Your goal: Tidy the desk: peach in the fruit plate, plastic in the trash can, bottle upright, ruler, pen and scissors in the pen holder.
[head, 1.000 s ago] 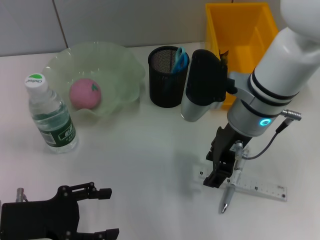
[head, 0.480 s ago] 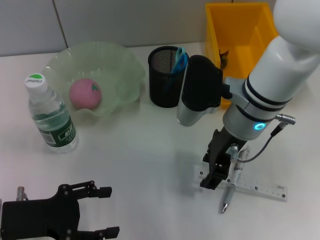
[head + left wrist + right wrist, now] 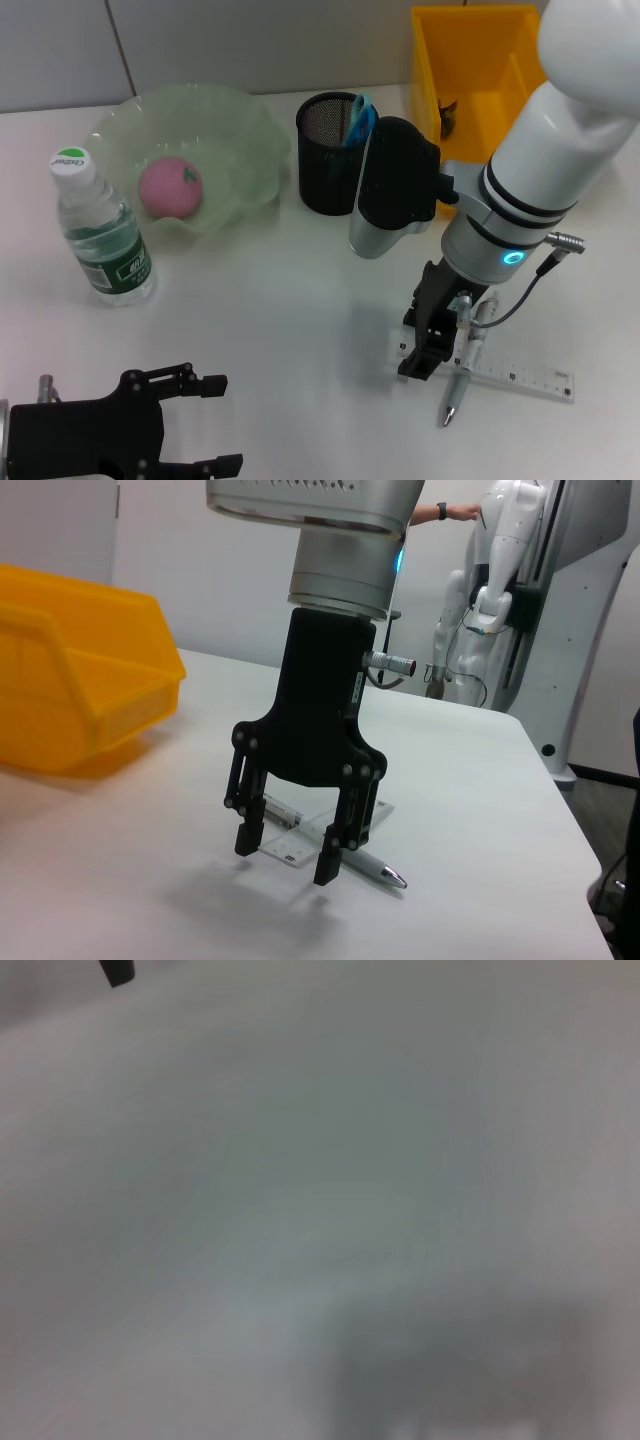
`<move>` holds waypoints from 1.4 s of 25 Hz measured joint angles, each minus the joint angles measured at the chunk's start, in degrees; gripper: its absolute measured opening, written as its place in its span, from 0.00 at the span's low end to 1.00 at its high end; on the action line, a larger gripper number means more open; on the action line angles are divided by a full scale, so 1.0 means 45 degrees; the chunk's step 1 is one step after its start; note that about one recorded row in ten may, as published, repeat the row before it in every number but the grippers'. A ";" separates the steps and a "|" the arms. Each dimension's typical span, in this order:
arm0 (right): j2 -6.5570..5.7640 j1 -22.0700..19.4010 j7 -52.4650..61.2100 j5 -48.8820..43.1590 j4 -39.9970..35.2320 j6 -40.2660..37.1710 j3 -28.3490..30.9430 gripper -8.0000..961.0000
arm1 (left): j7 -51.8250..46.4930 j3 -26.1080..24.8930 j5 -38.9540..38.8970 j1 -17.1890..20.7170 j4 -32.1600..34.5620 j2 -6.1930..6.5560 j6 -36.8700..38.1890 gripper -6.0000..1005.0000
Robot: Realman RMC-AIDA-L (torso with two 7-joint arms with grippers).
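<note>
Head view: high, looking forward and down on the white table [image 3: 280,300], covering bowl [image 3: 190,155], bottle [image 3: 100,235], mesh cup [image 3: 335,150] and yellow bin [image 3: 480,60] at the far side. Left wrist view: low, near table height, facing right across the table toward the right gripper [image 3: 293,858] over the ruler [image 3: 300,845] and pen [image 3: 370,867] (shared with head view, as is the bin). Right wrist view: very near the tabletop, only blurred surface.

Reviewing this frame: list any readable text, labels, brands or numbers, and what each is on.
Nothing can be read for certain.
Bottle cap: green print, too small to read.
Bottle label: green and white, print too blurred to read.
Ruler: graduation marks only, numbers too small to read.
Pen, pen holder, yellow bin: no text visible.
</note>
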 joint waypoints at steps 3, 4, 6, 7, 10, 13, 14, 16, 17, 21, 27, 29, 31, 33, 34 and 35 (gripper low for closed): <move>0.0000 -0.0002 -0.0001 0.0000 0.0008 0.0000 -0.0002 0.64 | 0.0000 0.0000 -0.0015 -0.0002 -0.0004 0.0000 -0.0005 0.83; 0.0000 -0.0003 0.0000 -0.0001 0.0010 0.0001 -0.0003 0.64 | 0.0000 0.0001 -0.0022 -0.0004 -0.0005 0.0000 -0.0007 0.83; -0.0001 -0.0012 -0.0002 0.0036 0.0023 0.0011 -0.0003 0.63 | 0.0000 0.0000 -0.0030 -0.0005 -0.0007 0.0000 -0.0008 0.83; -0.0002 -0.0012 -0.0001 0.0110 0.0057 0.0013 -0.0004 0.63 | 0.0000 -0.0002 -0.0031 -0.0005 -0.0009 0.0000 -0.0008 0.83; -0.0002 -0.0007 -0.0054 0.0336 0.0148 0.0055 -0.0004 0.62 | 0.0000 -0.0020 -0.0042 0.0004 -0.0008 0.0008 0.0002 0.83; -0.0002 -0.0003 -0.0065 0.0365 0.0155 0.0123 -0.0004 0.61 | 0.0000 -0.0048 -0.0048 -0.0007 -0.0008 0.0012 0.0039 0.83; -0.0003 -0.0003 -0.0065 0.0366 0.0150 0.0126 -0.0004 0.58 | 0.0000 -0.0054 -0.0049 -0.0010 -0.0008 0.0012 0.0049 0.83; -0.0012 -0.0004 -0.0063 0.0368 0.0110 0.0129 -0.0002 0.51 | 0.0000 -0.0079 -0.0049 -0.0010 -0.0009 0.0015 0.0070 0.83; -0.0013 -0.0004 -0.0061 0.0369 0.0090 0.0130 0.0005 0.47 | 0.0000 -0.0086 -0.0048 -0.0010 -0.0008 0.0017 0.0078 0.83; -0.0020 -0.0006 -0.0042 0.0370 0.0066 0.0133 0.0071 0.40 | 0.0000 -0.0096 -0.0049 -0.0009 -0.0007 0.0019 0.0088 0.83; -0.0055 -0.0064 0.0008 0.0379 -0.0671 -0.0241 0.0809 0.40 | 0.0000 -0.0098 -0.0057 -0.0005 -0.0007 0.0030 0.0092 0.83; -0.0058 -0.0094 0.0065 0.0378 -0.1096 -0.0485 0.1447 0.40 | 0.0001 -0.0098 -0.0063 -0.0009 -0.0007 0.0038 0.0093 0.83; -0.0060 -0.0111 0.0160 0.0401 -0.1530 -0.0691 0.2089 0.40 | 0.0000 -0.0099 -0.0064 -0.0014 -0.0007 0.0040 0.0093 0.83; -0.0060 -0.0130 0.0212 0.0469 -0.1961 -0.0851 0.2767 0.40 | 0.0000 -0.0099 -0.0063 -0.0023 -0.0007 0.0041 0.0093 0.83; -0.0060 -0.0136 0.0215 0.0524 -0.2146 -0.0914 0.3136 0.40 | 0.0000 -0.0098 -0.0063 -0.0032 -0.0007 0.0040 0.0093 0.83; -0.0060 -0.0139 0.0216 0.0594 -0.2308 -0.0951 0.3490 0.40 | 0.0000 -0.0101 -0.0064 -0.0048 -0.0007 0.0040 0.0092 0.83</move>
